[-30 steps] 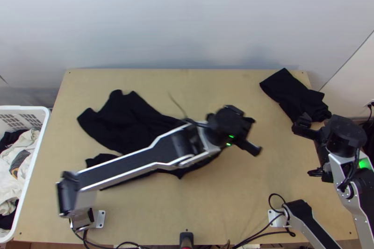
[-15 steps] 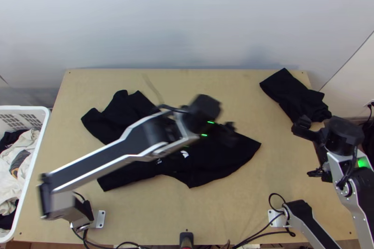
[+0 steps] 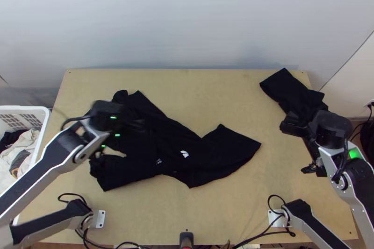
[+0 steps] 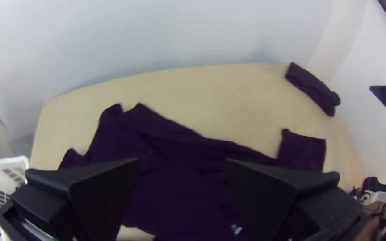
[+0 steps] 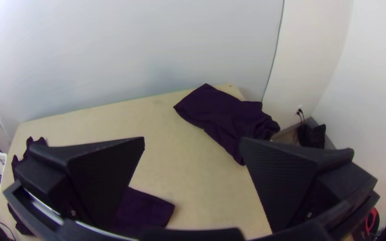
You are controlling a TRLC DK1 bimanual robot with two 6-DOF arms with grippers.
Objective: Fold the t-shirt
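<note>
Lying beneath left hand [image 3: 119, 141]: t-shirt [image 3: 201, 155]

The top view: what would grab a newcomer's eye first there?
Probably the black t-shirt, lying rumpled across the table's left and middle, a small white mark on it. Next, the left gripper, fingers open above its left part. Then the white basket of clothes at far left.
</note>
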